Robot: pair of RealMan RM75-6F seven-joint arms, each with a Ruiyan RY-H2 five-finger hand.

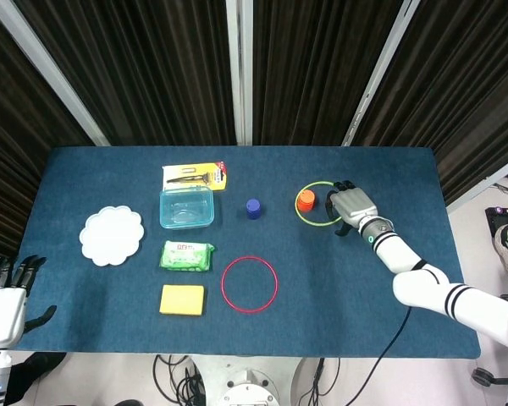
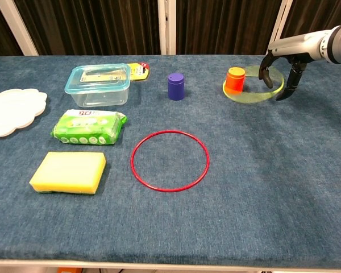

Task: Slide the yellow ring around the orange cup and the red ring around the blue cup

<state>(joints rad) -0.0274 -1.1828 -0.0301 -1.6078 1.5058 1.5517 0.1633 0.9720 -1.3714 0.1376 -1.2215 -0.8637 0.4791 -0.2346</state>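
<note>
The yellow ring [image 1: 320, 223] [image 2: 256, 98] encircles the orange cup [image 1: 306, 200] [image 2: 235, 80] and sits low near the cloth, blurred in the chest view. My right hand [image 1: 350, 207] [image 2: 281, 67] hovers over the ring's right edge, its fingers [image 2: 289, 81] apart and pointing down, with no grip on the ring showing. The blue cup [image 1: 253, 208] [image 2: 176, 86] stands alone left of the orange one. Nearer the front lies the red ring [image 1: 250, 283] [image 2: 169, 160], flat and untouched. My left hand [image 1: 6, 298] hangs off the table's front left corner, fingers spread and empty.
On the blue table [image 1: 364, 288], left of the cups, are a clear lidded box [image 1: 186, 207] [image 2: 98, 84], a carded tool pack [image 1: 195, 175], a green wipes pack [image 1: 186, 255] [image 2: 88, 125], a yellow sponge [image 1: 182, 299] [image 2: 67, 172] and a white plate [image 1: 111, 235] [image 2: 11, 112].
</note>
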